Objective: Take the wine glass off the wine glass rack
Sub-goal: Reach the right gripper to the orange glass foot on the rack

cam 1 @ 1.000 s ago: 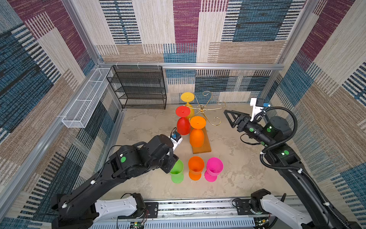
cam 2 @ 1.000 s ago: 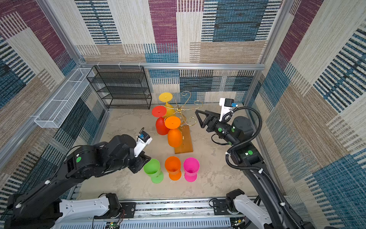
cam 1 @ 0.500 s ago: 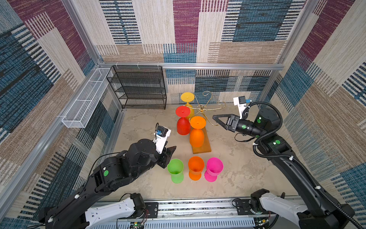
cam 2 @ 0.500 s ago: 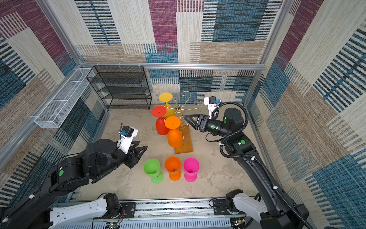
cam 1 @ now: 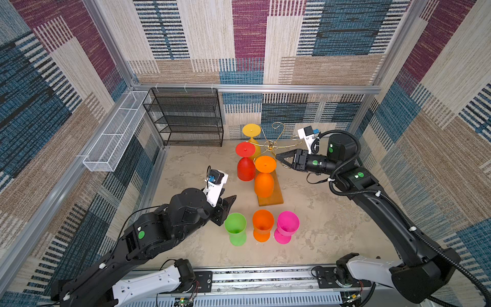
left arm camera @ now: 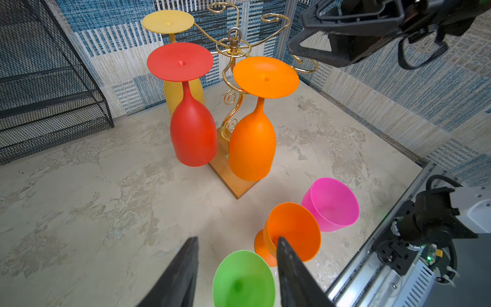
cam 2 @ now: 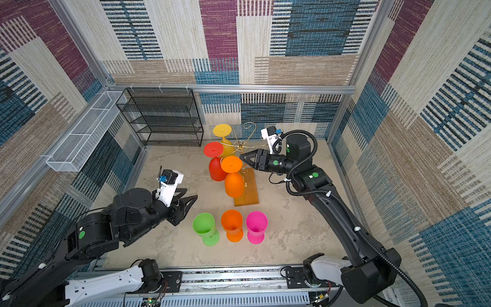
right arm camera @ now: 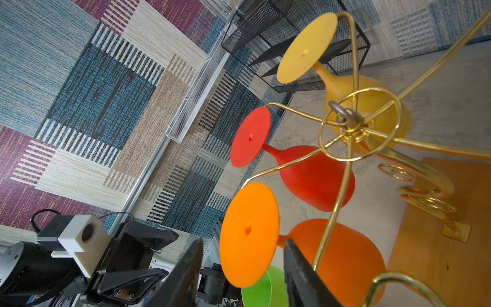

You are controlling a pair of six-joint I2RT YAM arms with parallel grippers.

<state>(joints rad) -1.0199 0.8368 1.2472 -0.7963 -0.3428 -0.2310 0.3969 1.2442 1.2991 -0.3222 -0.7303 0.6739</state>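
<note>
The wine glass rack (cam 1: pixel 270 144), a gold wire tree on a brown wooden base (cam 1: pixel 276 198), stands at mid-table. A yellow wine glass (cam 1: pixel 251 130), a red one (cam 1: pixel 245 168) and an orange one (cam 1: pixel 263 183) hang upside down from it. My right gripper (cam 1: pixel 279 157) is level with the orange glass's foot. In the right wrist view that gripper (right arm camera: pixel 243 241) is open, its fingers standing either side of the orange foot disc (right arm camera: pixel 249 226) without pressing it. My left gripper (cam 1: pixel 229 203) is open and empty, just left of an upright green glass (cam 1: pixel 235 226).
An orange glass (cam 1: pixel 263 222) and a pink glass (cam 1: pixel 288 223) stand upright beside the green one, in front of the rack. A black mesh shelf (cam 1: pixel 186 117) stands at the back left. A white mesh basket (cam 1: pixel 117 130) hangs on the left wall. A metal rail (cam 1: pixel 265 276) borders the front.
My left gripper has risen a little beside the green glass. My right gripper has moved left to the orange glass's foot, its jaws narrowing.
</note>
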